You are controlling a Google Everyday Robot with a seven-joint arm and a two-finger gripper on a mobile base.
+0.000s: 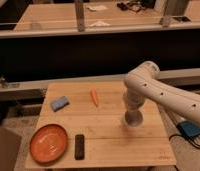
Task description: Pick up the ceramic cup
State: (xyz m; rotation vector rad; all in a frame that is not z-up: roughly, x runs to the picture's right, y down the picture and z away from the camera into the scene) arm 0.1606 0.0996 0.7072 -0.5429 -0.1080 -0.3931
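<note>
the light wooden slatted bench fills the lower half of the view, with a long dark counter and a second wooden surface behind it. my white arm with small dark dots enters from the right edge and bends down over the bench's right side. at the front left corner of the bench lies the round orange plate, flat and close to the edge. at the right centre of the bench stands the greyish ceramic cup, directly under my wrist; its round open mouth shows, and it rests on the wood. my tool sits right at the top of the cup, pointing straight down, and i cannot tell whether it is apart, together or clamped on the cup, since the wrist covers it. just right of the plate lies the flat black rectangular device, its long side running front to back. near the back left of the bench lies the blue-grey rectangular sponge, slightly angled. between the sponge and my arm, toward the back, lies the small orange carrot, well apart from the cup.
</note>
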